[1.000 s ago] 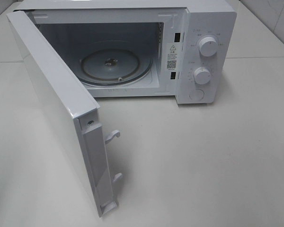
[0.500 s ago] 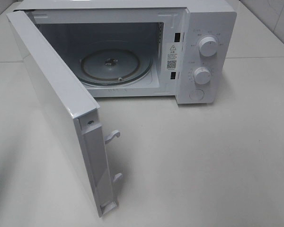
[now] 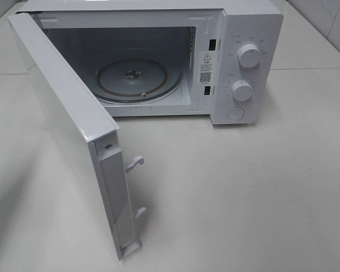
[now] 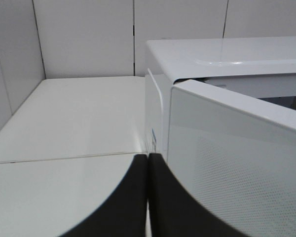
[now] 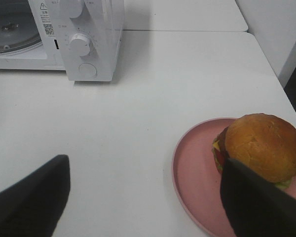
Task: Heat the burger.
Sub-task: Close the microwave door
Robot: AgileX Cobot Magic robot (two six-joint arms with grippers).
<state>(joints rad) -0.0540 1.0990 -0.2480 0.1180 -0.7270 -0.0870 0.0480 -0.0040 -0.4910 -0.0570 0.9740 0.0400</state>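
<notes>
A white table (image 3: pixel 260 187) fills the high view. Nearest the camera, the free edge of the open microwave door (image 3: pixel 73 130) juts forward on the left, its two latch hooks (image 3: pixel 135 163) pointing right over bare tabletop. A wide stretch of table lies open to the right of the door and in front of the microwave (image 3: pixel 238 34). Behind, the oven cavity stands open with its glass turntable (image 3: pixel 139 79) showing, and two knobs (image 3: pixel 249 55) sit on the right panel.

The left gripper (image 4: pixel 148 197) has its fingers pressed together, holding nothing, just beside the outer face of the door.

The right gripper (image 5: pixel 143 197) has its fingers spread wide and holds nothing. One finger overlaps the burger (image 5: pixel 264 145) in the wrist view; contact cannot be told. The burger stands upright, bun dome up, on a pink plate (image 5: pixel 197 177), well apart from the microwave, near the table's edge.
</notes>
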